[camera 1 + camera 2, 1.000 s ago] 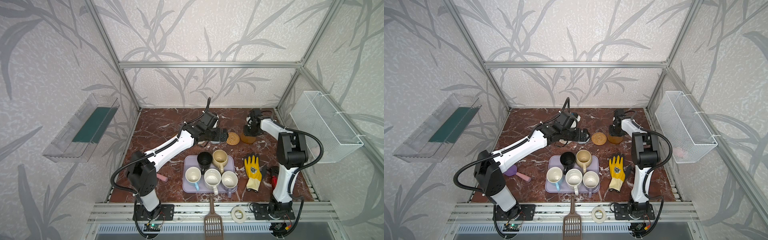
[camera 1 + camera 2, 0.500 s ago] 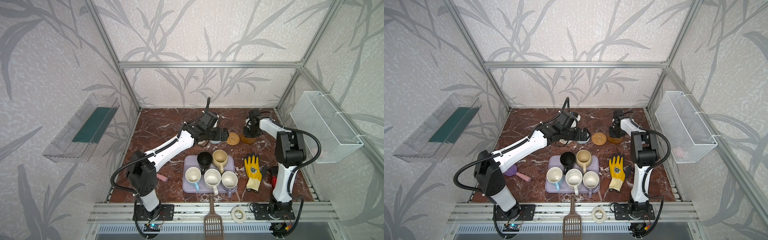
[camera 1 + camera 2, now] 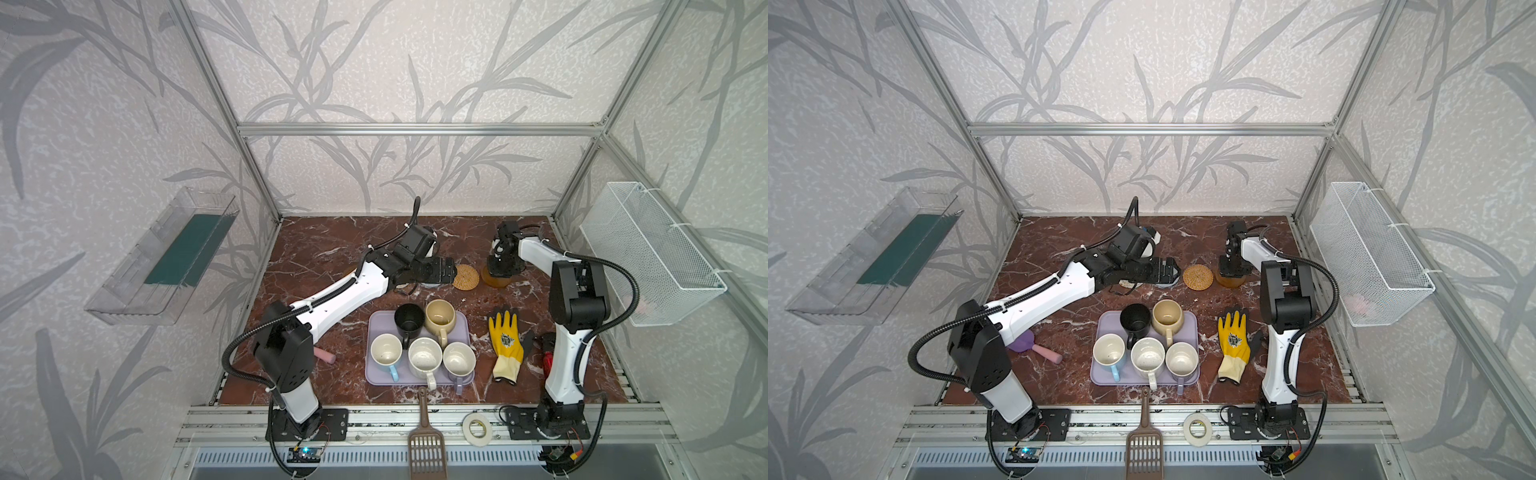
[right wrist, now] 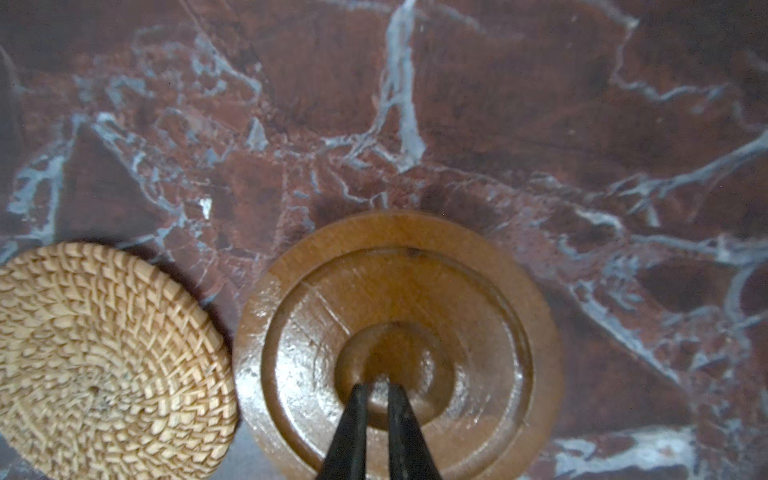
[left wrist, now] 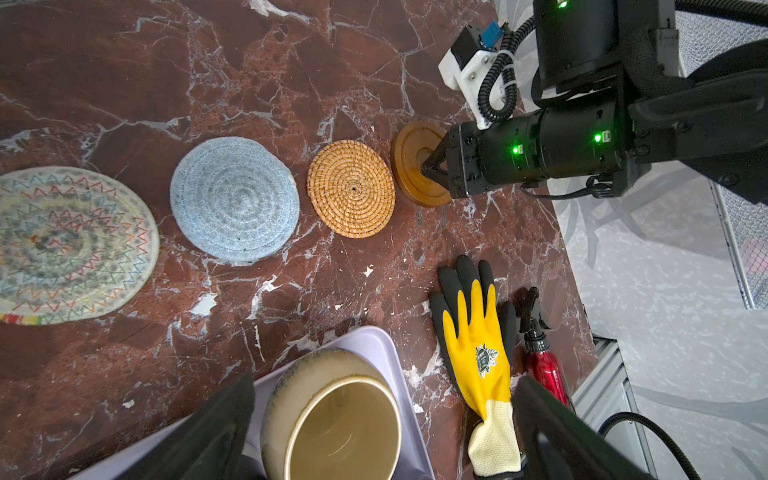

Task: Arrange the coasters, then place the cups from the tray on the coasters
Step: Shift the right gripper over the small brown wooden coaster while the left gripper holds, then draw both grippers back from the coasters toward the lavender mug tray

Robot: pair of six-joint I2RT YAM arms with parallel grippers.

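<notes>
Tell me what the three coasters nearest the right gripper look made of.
Amber coaster: likely varnished wood, glossy, with faint grain and turned concentric rings. Tan coaster: rattan or similar cane, matte, coiled in a visible spiral weave. Grey-blue coaster: probably cotton rope, soft and matte, stitched in a spiral.

The red marble worktop [image 5: 124, 62] carries a row of coasters [image 5: 235, 199], the lavender tray [image 3: 379, 325], a yellow glove [image 3: 503, 338] and possibly a pink-handled scoop [image 3: 1047, 353].

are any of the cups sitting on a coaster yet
No, all five cups stand on the tray, apart from the coasters.
</notes>
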